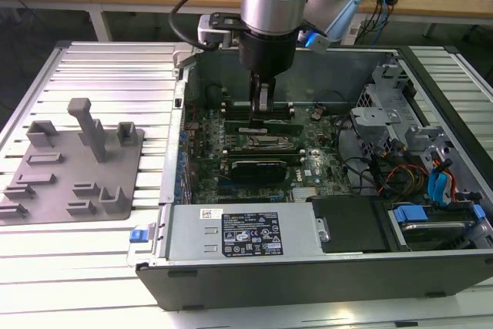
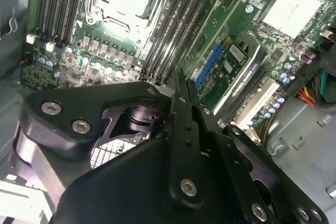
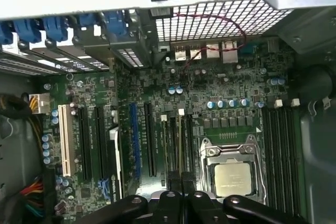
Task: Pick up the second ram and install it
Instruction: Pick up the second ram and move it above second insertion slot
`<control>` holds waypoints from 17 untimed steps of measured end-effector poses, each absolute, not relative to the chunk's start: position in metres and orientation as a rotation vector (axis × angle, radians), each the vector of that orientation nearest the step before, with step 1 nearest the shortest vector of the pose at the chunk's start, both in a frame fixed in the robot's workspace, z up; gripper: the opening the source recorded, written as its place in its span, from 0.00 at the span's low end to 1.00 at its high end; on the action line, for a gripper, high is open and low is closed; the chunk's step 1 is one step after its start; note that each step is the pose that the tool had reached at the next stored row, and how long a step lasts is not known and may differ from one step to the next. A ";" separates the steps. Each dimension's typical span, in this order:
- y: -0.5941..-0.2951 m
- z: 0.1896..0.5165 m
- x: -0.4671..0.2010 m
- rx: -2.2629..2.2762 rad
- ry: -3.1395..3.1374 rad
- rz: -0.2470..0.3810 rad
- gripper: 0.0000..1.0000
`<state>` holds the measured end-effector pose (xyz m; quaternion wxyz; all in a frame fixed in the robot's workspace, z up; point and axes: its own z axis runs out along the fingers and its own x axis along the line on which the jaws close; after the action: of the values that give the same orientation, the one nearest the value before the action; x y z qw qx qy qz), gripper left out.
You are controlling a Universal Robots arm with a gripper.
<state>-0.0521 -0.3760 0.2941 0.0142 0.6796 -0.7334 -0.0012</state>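
The gripper (image 1: 260,105) reaches straight down into the open computer case (image 1: 431,267) from an upright wrist, with free room above it. Its fingers (image 3: 172,188) are drawn narrow on the second ram (image 3: 181,145), which is held on edge above the memory slots. Empty memory slots (image 3: 169,145) crowd one side of it. The CPU socket (image 3: 231,174) lies just beside the other.

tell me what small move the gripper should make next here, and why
Probably a short push straight down. The jaws of the gripper seem closed on the second ram, which stands edge-on in line with a slot beside the CPU socket. It is not yet seated, so pressing down without sideways shift looks safest.
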 end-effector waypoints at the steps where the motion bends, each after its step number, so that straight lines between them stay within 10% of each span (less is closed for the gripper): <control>1: -0.376 0.292 -0.051 2.122 -2.278 -0.003 0.09; 17: -0.376 0.278 -0.049 2.175 -2.245 0.016 0.09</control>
<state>-0.0486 -0.3760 0.2781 0.0080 0.6957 -0.7182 0.0052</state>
